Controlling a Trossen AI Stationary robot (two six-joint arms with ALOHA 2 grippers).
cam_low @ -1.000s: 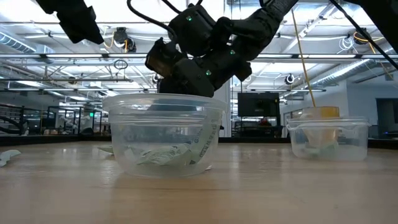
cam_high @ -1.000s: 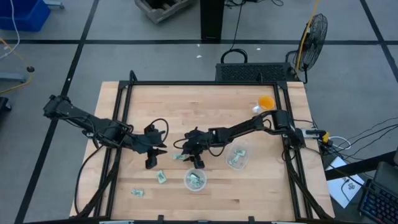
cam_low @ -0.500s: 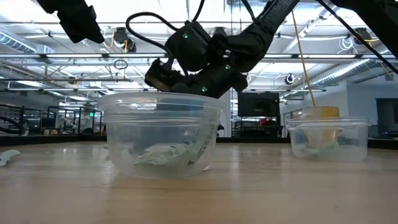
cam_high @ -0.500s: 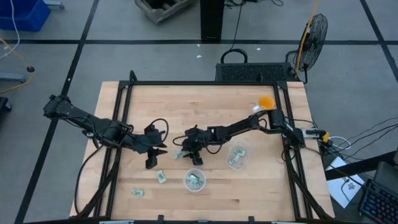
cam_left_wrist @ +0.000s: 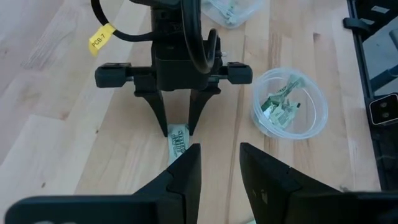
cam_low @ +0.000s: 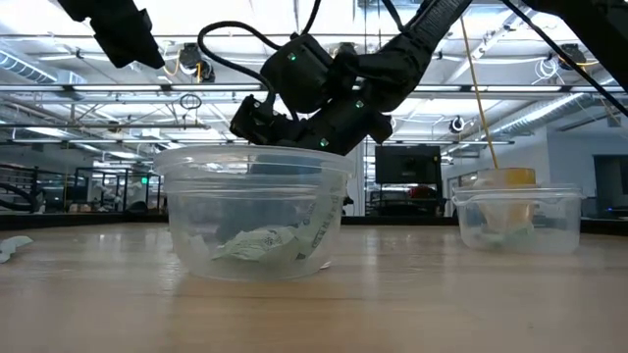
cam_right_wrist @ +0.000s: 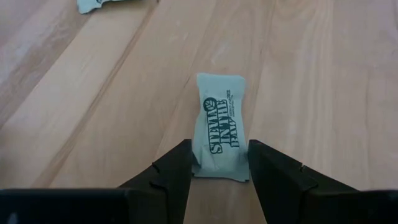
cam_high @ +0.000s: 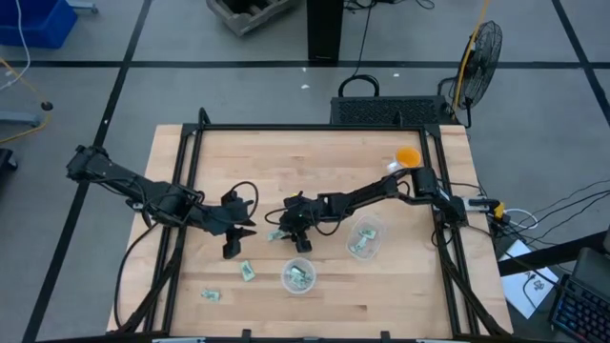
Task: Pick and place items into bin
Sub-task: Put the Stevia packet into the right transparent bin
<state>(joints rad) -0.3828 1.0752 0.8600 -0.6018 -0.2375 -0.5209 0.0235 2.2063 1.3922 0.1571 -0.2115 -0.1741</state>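
Now I am lowering my right gripper (cam_right_wrist: 214, 163) over a wrapped piece (cam_right_wrist: 221, 127) lying flat near the worktop's (cam_high: 315, 162) middle, fingers spread either side so they can clamp it for the clear cup (cam_high: 298, 276). My left gripper (cam_left_wrist: 214, 165) is waiting beside, also unclenched.
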